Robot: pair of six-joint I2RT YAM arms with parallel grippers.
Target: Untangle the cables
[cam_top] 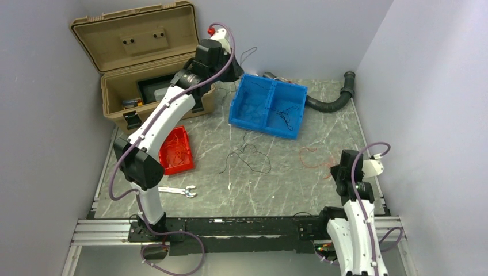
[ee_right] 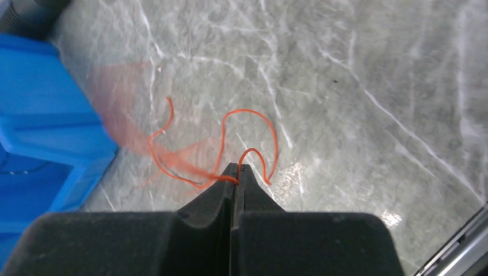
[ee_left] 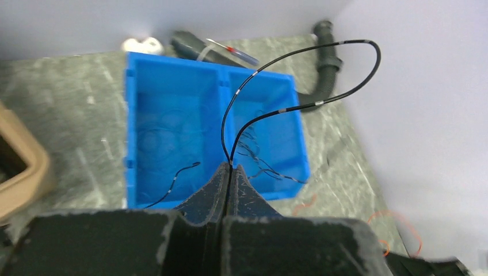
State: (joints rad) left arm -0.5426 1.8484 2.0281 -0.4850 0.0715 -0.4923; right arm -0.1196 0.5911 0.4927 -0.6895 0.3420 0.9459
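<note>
Table point(cam_top: 299, 195) space is taken up at the far left by an open tan case point(cam_top: 138, 34), at the far middle by a two-compartment blue bin point(cam_top: 253, 123), and at the near left by a small red tray point(cam_top: 179, 168). The left gripper point(ee_left: 230, 168) is held high above the bin, its jaws pressed together on a black cable point(ee_left: 345, 41) that arches up from the tips in a loop. More black strands point(cam_top: 286, 115) are seen in the bin's right compartment. The right gripper point(ee_right: 237, 168) is set low at the near right of the table, closed on an orange cable point(ee_right: 247, 110) whose curls are spread on the surface near the bin. Another black cable point(cam_top: 250, 154) lies loose in the middle of the table.

The step in hand is judged to be the drawing apart of single strands. A slow, straight pull is advised, so that the hair-thin wire is not slipped from the pinch and snagged neighbours are not dragged along. Each strand is best laid down well apart from the others.
</note>
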